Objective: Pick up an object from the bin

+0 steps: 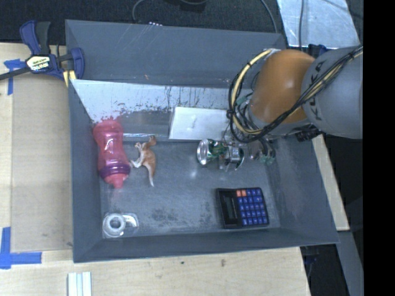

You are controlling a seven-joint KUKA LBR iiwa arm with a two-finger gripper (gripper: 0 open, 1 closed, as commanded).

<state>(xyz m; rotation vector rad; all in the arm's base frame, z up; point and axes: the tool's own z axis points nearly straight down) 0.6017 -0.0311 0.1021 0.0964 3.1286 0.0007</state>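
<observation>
My gripper (225, 154) hangs low over the bin floor right of the middle, under the arm's orange cover. A white flat card (191, 123) lies just up and left of it, against the back wall. A black calculator with blue and orange keys (242, 207) lies below it near the front wall. To the left, a small tan toy animal (147, 158) lies on the floor. I see nothing held in the gripper.
A pink bottle (110, 150) lies along the left side of the bin, cap toward the front. A clear tape roll (118, 224) sits in the front left corner. The arm and its cables cover the bin's right rear part.
</observation>
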